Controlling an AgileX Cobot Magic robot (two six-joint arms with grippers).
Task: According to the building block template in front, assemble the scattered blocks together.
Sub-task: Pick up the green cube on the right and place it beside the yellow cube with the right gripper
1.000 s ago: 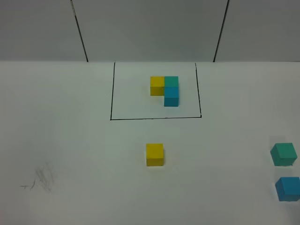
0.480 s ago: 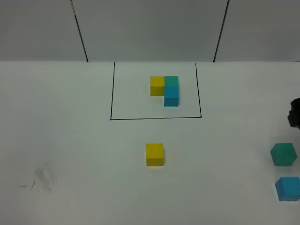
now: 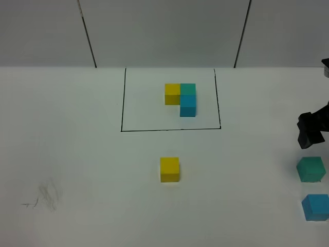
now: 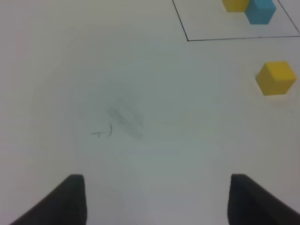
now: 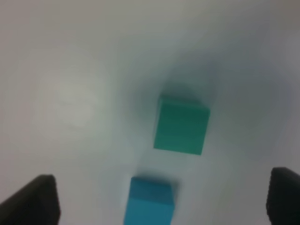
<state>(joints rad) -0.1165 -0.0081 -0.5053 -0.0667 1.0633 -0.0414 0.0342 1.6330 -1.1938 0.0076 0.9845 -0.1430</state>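
The right tool [image 3: 310, 133] hangs at the right edge of the table [image 3: 77, 154] with its jaws spread wide and empty, close to the teal-green cube [image 3: 311, 170]. That cube sits near the sky-blue cube [image 3: 315, 207], and the two do not touch. The left tool [image 4: 161, 201], jaws apart and holding nothing, hovers over the table near a grey pencil smudge [image 4: 123, 119], well apart from the yellow cube [image 3: 169, 169] lying alone near the middle. Beyond that cube the building block template [image 3: 181, 99] stands inside a black-outlined rectangle [image 3: 123, 103]: yellow and teal-green cubes side by side, with a blue one in front of the teal-green.
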